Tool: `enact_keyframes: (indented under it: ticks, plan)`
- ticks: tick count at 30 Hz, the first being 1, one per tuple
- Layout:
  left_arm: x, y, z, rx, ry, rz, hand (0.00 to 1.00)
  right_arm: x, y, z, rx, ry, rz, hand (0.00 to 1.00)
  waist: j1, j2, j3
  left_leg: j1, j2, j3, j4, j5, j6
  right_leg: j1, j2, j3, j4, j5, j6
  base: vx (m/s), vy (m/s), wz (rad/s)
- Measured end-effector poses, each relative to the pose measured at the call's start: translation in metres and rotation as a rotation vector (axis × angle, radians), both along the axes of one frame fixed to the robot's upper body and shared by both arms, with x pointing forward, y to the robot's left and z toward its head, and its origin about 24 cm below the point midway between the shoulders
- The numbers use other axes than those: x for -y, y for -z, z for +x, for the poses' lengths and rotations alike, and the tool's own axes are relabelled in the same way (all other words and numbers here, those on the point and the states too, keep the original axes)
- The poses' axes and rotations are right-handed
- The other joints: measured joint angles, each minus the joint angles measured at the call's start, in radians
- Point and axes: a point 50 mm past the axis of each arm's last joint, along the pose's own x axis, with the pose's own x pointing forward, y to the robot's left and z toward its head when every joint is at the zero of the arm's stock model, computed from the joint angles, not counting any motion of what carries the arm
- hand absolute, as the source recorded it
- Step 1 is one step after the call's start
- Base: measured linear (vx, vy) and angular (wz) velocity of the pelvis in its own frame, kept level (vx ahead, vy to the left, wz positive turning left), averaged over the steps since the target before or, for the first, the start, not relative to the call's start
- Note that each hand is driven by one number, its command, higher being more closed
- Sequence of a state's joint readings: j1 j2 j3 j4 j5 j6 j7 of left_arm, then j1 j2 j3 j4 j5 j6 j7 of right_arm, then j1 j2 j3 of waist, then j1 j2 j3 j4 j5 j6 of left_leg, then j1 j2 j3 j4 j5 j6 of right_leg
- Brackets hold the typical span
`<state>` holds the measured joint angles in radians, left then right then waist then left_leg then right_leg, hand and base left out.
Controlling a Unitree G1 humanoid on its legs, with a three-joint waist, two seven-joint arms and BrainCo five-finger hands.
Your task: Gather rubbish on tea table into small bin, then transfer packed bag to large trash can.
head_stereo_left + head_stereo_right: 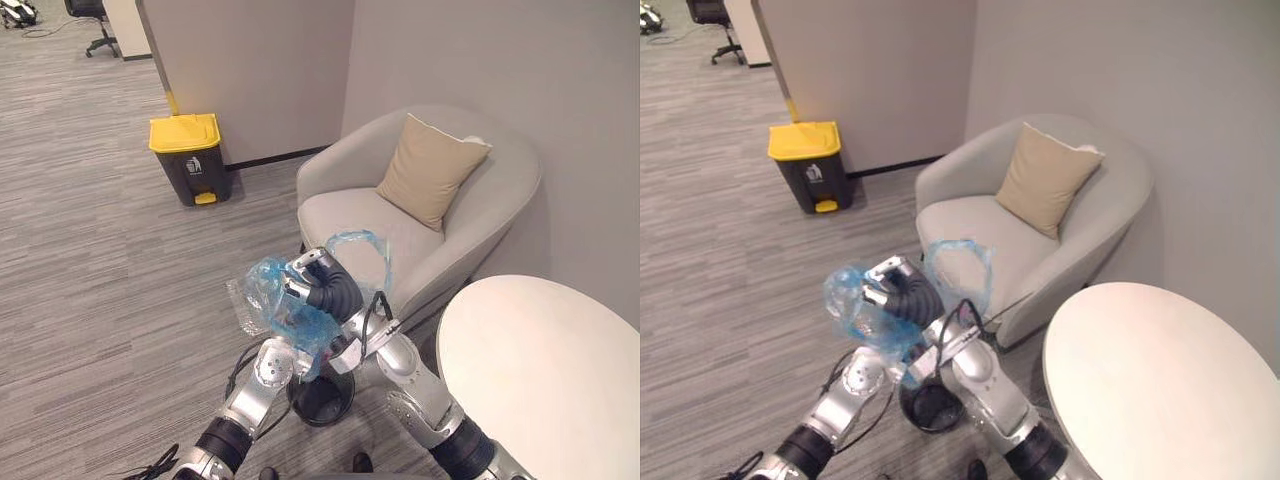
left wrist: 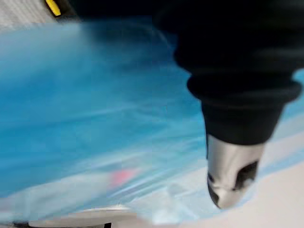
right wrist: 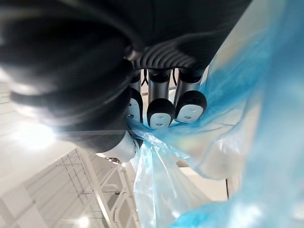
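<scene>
A blue see-through rubbish bag [image 1: 290,305] hangs in the air above the small black bin [image 1: 322,398] on the floor. My right hand [image 1: 328,285] is shut on the bag's gathered top, and its dark-tipped fingers [image 3: 160,113] curl into the plastic. A loose loop of the bag's rim [image 1: 365,245] stands up behind that hand. My left hand [image 2: 232,175] is pressed close against the bag [image 2: 95,95] from below, its fingers covered by the plastic. The large dark trash can with a yellow lid [image 1: 190,158] stands by the wall, far ahead to the left.
A grey armchair [image 1: 420,225] with a tan cushion [image 1: 430,170] sits right behind the bag. The round white tea table [image 1: 550,370] is at the lower right. Open grey carpet lies between me and the trash can. An office chair [image 1: 95,25] stands far back.
</scene>
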<state>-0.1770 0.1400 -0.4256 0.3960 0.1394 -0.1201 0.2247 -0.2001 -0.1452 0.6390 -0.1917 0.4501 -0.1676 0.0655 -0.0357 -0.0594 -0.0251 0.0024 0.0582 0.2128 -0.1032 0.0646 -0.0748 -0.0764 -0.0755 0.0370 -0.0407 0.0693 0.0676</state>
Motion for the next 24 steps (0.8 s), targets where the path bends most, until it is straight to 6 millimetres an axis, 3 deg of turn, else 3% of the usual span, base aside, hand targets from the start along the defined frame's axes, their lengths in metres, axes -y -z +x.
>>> enact_keyframes:
  ticks: [1, 19, 20, 24]
  plan:
    - [0.001, -0.001, 0.003, 0.009, -0.007, 0.016, 1.00, -0.001, 0.000, 0.000, -0.017, -0.011, 0.019, 1.00, -0.002, -0.001, -0.001, 0.000, 0.000, 0.002, 0.000, 0.000, -0.001, -0.009, 0.001, 0.003, 0.000, 0.002, -0.001, -0.04, 0.000, -0.09]
    - [0.000, -0.009, 0.016, 0.032, -0.087, -0.017, 1.00, -0.011, -0.001, -0.004, -0.075, -0.054, 0.085, 1.00, -0.019, -0.002, -0.003, 0.006, 0.000, 0.039, 0.000, 0.000, -0.001, -0.024, 0.004, 0.041, -0.002, 0.011, -0.001, -0.01, 0.001, -0.06]
    - [-0.001, -0.009, 0.016, 0.031, -0.091, -0.027, 1.00, -0.010, 0.000, -0.005, -0.075, -0.049, 0.088, 0.00, -0.019, -0.002, -0.003, 0.006, 0.000, 0.038, 0.000, 0.000, -0.001, -0.024, 0.004, 0.040, -0.002, 0.011, -0.001, 0.00, 0.000, 0.00]
    - [-0.006, -0.015, 0.016, 0.041, -0.124, -0.087, 1.00, -0.005, 0.003, -0.006, -0.035, -0.009, 0.050, 0.00, -0.022, -0.002, -0.003, 0.002, 0.000, 0.035, 0.000, 0.000, -0.001, -0.025, 0.003, 0.037, -0.002, 0.011, 0.000, 0.00, 0.000, 0.00]
